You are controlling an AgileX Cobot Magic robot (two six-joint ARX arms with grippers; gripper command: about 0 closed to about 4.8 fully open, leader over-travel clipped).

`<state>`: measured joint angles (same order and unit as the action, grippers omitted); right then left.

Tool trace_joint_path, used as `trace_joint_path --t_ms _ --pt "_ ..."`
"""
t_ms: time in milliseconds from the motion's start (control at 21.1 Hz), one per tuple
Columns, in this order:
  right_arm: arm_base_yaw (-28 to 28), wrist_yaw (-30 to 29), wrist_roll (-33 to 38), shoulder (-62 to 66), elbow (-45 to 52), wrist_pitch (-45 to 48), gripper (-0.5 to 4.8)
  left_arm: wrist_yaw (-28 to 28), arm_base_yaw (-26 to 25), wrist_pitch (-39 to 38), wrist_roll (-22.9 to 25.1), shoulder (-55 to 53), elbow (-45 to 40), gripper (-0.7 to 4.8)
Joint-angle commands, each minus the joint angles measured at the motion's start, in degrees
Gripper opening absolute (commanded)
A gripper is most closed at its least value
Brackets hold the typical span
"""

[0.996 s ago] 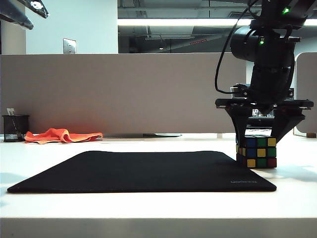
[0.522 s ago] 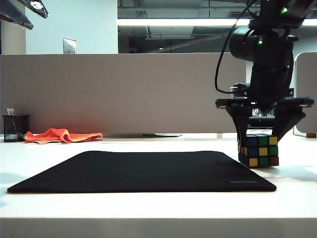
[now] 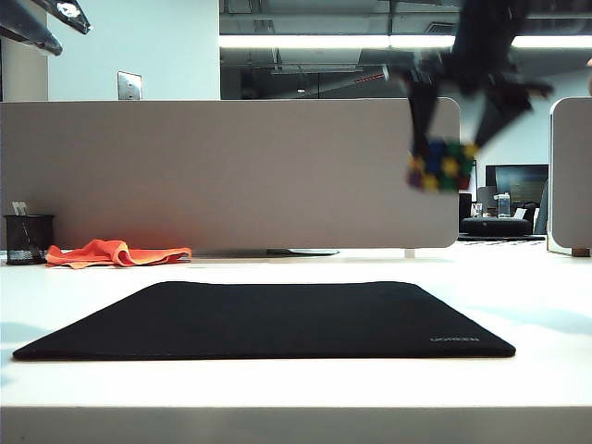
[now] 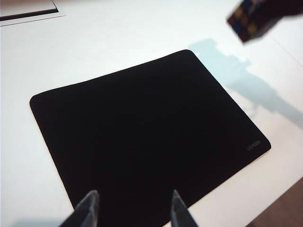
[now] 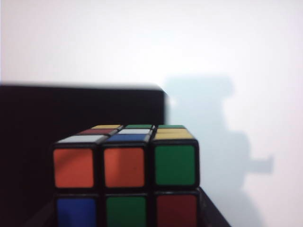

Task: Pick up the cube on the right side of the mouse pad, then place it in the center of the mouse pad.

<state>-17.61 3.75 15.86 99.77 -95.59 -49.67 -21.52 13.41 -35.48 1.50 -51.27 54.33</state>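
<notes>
The right gripper (image 3: 442, 153) holds the cube (image 3: 441, 166) clamped between its jaws, high in the air above the white table (image 3: 277, 379), in the exterior view. Both are blurred there, the dark fingers (image 3: 421, 106) framing the cube on either side and the cube hanging off the table altogether, above the right end of the mouse pad (image 3: 268, 319). From the right wrist view the cube (image 5: 125, 175) fills the space between the jaws, its near face showing two orange stickers and one green in the top row and blue, green and red below; beyond it the mouse pad (image 5: 71, 113) lies flat, and the arm's shadow falls on the table (image 5: 246, 56).

The left gripper (image 4: 131, 210) hangs with its jaws spread apart and nothing between them. Its two fingertips (image 4: 87, 208) sit over the near edge of the mouse pad (image 4: 142, 137), whose bare black surface stretches ahead of the jaws with small grey lettering at one corner. The cube (image 4: 248, 21) appears far ahead of these jaws, off the pad's far corner. An orange cloth (image 3: 116, 252) and a dark pen cup (image 3: 28, 239) lie at the back left of the table.
</notes>
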Motion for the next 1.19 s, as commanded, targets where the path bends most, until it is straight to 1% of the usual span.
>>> trace_joint_path --t_ms 47,332,569,712,854,1091,1139,1186 --pt "-3.0 -1.1 0.0 -0.2 -4.4 0.4 2.61 -0.4 0.0 0.3 0.0 0.1 0.2 1.91" --pt "-10.1 -1.1 0.0 0.9 -5.4 5.5 2.65 -0.4 0.0 0.3 0.0 0.1 0.2 1.91" --pt "-15.9 -0.9 0.0 5.2 -5.4 5.9 2.65 -0.4 0.0 -1.2 0.0 0.1 0.2 1.91" --pt "-17.7 -0.8 -1.1 8.1 -5.4 6.3 2.65 -0.4 0.0 -1.6 0.0 0.1 0.2 1.91" --pt "-19.1 0.9 -2.2 13.4 -5.4 6.2 2.65 -0.4 0.0 -1.8 0.0 0.1 0.2 1.91" --pt "-19.4 2.8 -2.4 18.8 -5.4 5.2 2.67 -0.4 0.0 -1.8 0.0 0.1 0.2 1.91" --pt "-19.4 2.8 -2.4 19.5 -5.4 4.9 2.84 -0.4 0.0 -1.8 0.0 0.1 0.2 1.91" --pt "-19.4 2.6 -2.4 20.5 -5.4 4.4 3.76 -0.4 0.0 -1.8 0.0 0.1 0.2 1.91"
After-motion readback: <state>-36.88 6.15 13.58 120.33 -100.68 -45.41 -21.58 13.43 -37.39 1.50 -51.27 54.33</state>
